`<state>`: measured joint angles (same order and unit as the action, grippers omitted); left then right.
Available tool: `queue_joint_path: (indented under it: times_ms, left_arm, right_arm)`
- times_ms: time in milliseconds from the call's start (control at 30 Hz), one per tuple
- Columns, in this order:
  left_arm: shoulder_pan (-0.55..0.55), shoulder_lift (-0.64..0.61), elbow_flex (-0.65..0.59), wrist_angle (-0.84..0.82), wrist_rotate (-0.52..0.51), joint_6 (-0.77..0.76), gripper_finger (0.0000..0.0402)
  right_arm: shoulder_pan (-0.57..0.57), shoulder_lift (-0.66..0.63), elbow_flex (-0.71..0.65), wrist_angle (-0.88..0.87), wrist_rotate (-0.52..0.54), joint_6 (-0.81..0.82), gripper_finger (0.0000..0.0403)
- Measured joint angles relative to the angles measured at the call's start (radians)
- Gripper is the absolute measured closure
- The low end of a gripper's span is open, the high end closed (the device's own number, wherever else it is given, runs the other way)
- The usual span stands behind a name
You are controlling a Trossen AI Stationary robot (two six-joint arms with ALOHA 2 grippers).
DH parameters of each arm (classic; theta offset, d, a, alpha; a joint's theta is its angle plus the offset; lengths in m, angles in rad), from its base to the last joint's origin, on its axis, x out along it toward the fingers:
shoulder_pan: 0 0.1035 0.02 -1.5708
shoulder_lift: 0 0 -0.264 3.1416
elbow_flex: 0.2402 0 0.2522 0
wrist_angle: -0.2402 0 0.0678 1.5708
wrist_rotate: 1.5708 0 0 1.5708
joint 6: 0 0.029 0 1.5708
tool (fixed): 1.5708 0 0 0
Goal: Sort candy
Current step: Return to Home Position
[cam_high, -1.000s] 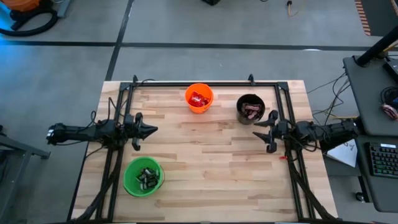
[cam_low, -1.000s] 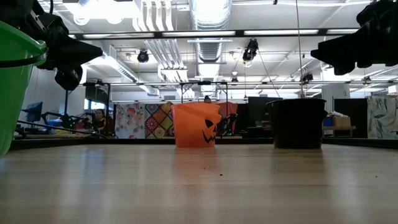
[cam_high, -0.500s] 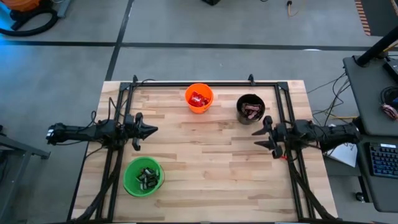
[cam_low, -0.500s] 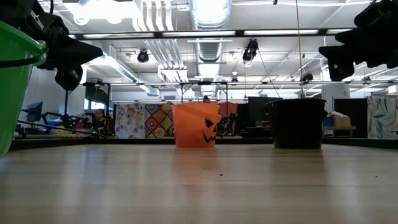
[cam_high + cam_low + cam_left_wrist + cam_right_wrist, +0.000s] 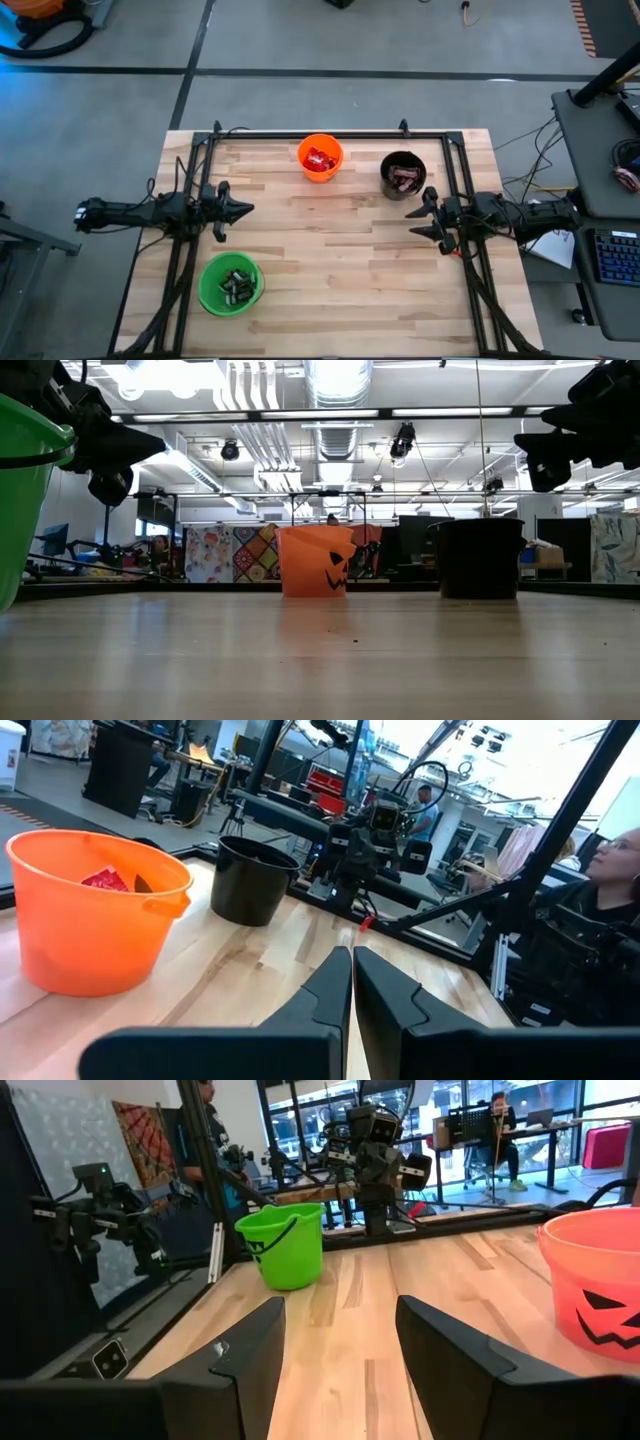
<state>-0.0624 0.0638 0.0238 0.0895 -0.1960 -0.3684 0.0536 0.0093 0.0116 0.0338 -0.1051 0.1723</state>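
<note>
The candy lies in three cups on the wooden table. Red packets (image 5: pixel 320 159) fill the orange cup (image 5: pixel 309 166), reddish-brown bars (image 5: pixel 404 178) the black cup (image 5: pixel 388 182), and dark bars (image 5: pixel 236 287) the green cup (image 5: pixel 212 290). My left gripper (image 5: pixel 248 209) hovers at the table's left side, level and shut, with nothing in it; its joined fingers (image 5: pixel 351 982) point across the table toward the right arm. My right gripper (image 5: pixel 412 223) hovers at the right side, just nearer than the black cup, open and empty, facing the green cup (image 5: pixel 285 1245).
A black tube frame (image 5: pixel 330 134) runs along the table's far edge and down both sides under the arms. The wide middle of the tabletop (image 5: pixel 330 260) is bare wood. People sit at desks in the room beyond (image 5: pixel 620 870).
My right gripper has swung from pointing toward the black cup to pointing level toward the table's left edge, shifting slightly toward the near edge, and has rolled about its own axis. Its fingers have stayed open. The cups and candy have not moved.
</note>
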Motion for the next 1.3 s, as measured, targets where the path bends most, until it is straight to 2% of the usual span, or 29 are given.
queue_joint_path:
  times_ms: [1300]
  left_arm:
    - [0.0, 0.003, 0.0, 0.0, 0.0, 0.0, 0.0402]
  right_arm:
    - [0.0, 0.0, 0.0, 0.005, 0.001, 0.001, 0.022]
